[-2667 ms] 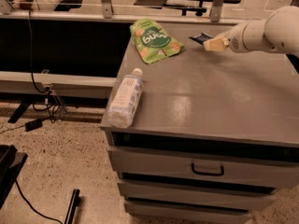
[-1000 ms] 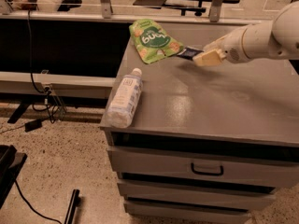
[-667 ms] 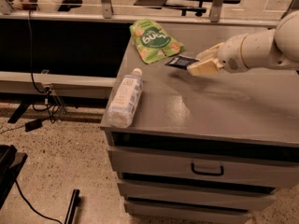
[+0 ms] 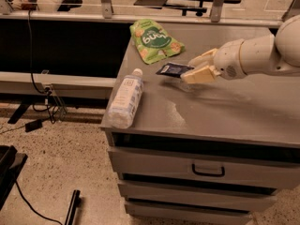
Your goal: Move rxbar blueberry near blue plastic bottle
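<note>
the task is part done, by my reading. the gripper sits right of centre in the frame, over the grey cabinet top. its two cream fingers are closed on the right end of the bar, one above and one below. the bar juts out to the left, tilted a little, and seems to be lifted just off the top.

the bottle lies on its side at the left edge of the top, left of centre in the frame, cap pointing up the frame. the bar is near the bottle's cap end but not beside it; a strip of bare top lies between them. what is left, i judge, is a short carry down and left, then setting the bar down and letting go.

count: one bar, one bottle, one green pouch at upper centre just above the bar, one gripper on one white arm.
</note>
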You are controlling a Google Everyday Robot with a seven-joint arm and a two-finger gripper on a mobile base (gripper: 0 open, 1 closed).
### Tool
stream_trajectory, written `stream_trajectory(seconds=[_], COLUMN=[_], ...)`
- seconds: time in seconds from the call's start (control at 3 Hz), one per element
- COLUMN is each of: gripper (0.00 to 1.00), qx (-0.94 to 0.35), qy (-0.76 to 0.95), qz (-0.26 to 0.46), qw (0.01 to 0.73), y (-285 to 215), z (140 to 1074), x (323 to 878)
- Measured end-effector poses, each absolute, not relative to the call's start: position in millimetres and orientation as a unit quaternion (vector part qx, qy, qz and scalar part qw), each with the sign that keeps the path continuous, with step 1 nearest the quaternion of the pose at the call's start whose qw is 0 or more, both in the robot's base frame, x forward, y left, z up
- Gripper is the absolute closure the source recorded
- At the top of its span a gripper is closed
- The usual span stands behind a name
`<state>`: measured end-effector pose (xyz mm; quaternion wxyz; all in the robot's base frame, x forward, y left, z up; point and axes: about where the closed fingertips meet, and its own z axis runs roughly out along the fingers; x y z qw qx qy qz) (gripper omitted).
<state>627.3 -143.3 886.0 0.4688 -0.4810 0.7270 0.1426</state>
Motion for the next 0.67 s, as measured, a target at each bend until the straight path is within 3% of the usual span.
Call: stream_trajectory(seconds=[0.67], gripper=[1.0], qx=[-0.511], qy=[0.708], qz=[0.17], qw=[0.458], y=[-134.6], z=[876.4], x=[614.2])
